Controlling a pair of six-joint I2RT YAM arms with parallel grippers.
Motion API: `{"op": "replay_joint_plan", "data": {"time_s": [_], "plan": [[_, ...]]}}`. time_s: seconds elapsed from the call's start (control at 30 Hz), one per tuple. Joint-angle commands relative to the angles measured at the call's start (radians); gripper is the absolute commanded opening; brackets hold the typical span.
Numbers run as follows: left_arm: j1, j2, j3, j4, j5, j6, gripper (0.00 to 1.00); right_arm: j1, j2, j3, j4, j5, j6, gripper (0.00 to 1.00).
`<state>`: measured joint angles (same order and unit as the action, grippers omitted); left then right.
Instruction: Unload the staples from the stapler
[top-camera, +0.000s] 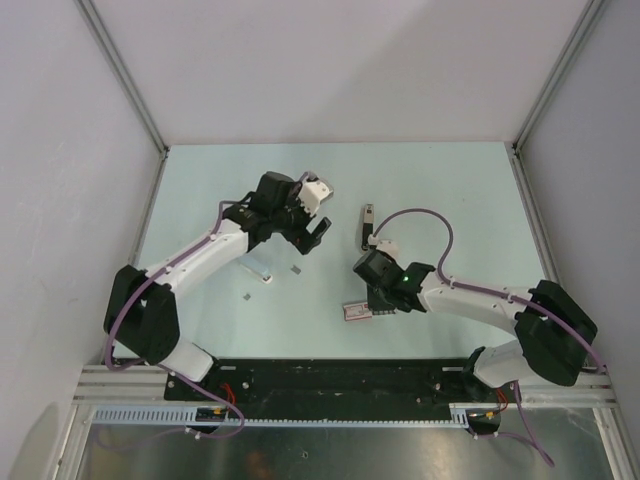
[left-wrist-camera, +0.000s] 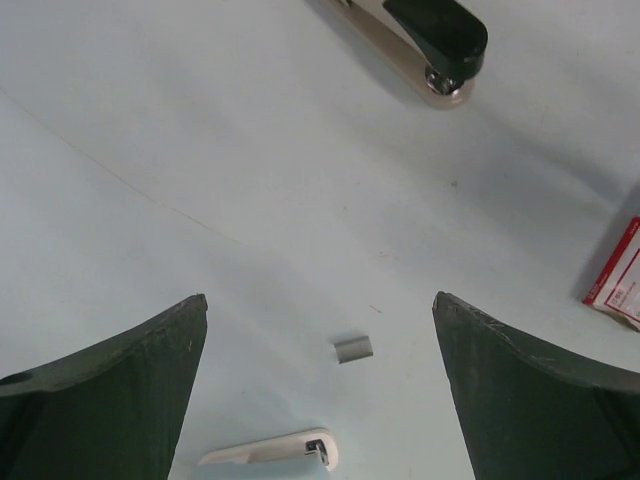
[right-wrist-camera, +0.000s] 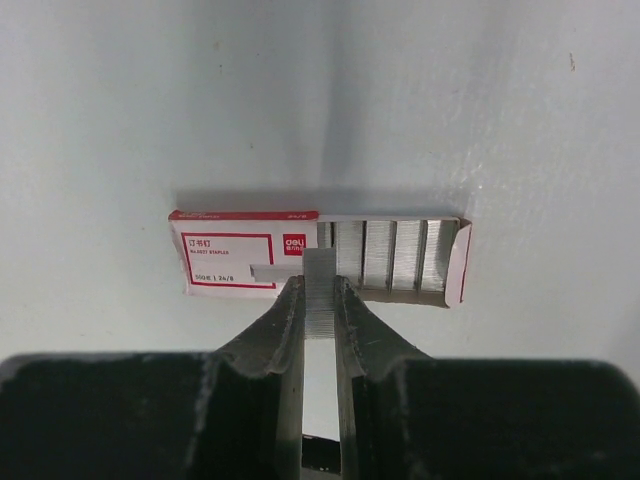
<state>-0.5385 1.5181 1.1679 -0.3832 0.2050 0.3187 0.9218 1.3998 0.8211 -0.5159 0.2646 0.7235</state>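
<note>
**A:** Right wrist view. What can go wrong for you from here?

**B:** Your right gripper (right-wrist-camera: 320, 300) pinches a strip of staples (right-wrist-camera: 320, 265) edge-on by its thin sides, just above the open staple box (right-wrist-camera: 245, 255). Such a strip is many fine pieces joined side by side. I judge that an off-square squeeze, or a knock against the box's tray, could snap it or twist it out of the fingers, scattering bits over the table (right-wrist-camera: 500, 120). A nudge could also slide the light box away.

**A:** And the jaws?

**B:** Right: narrow, closed on the strip, which fills the gap between the two fingers. Left: your left gripper (left-wrist-camera: 320, 300) stands wide apart over the table, holding nothing and touching nothing.

**A:** Where do the task's things lie?

**B:** The stapler (top-camera: 368, 225) lies on the table between the two arms, beyond the right gripper and apart from both. Whether it has more staples inside cannot be told. A short staple piece (left-wrist-camera: 352, 348) lies loose on the table below the open left fingers, near another stapler, a light blue one. If you lower the left arm carelessly, a finger could sweep that piece aside or cover it
</note>
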Motion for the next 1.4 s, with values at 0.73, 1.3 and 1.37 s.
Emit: {"op": "replay_joint_plan", "data": {"time_s": [0.73, 1.3, 1.37], "plan": [[0.008, -0.024, -0.041, -0.035, 0.051, -0.007, 1.0, 0.038, 0.057, -0.016, -0.018, 0.13, -0.031, 0.0], [0.008, -0.028, -0.045, -0.035, 0.052, -0.004, 0.99, 0.038, 0.068, -0.018, 0.013, 0.093, -0.043, 0.0], [0.008, -0.029, -0.046, -0.035, 0.053, -0.005, 0.99, 0.038, 0.064, -0.018, 0.014, 0.092, -0.042, 0.0]]}}
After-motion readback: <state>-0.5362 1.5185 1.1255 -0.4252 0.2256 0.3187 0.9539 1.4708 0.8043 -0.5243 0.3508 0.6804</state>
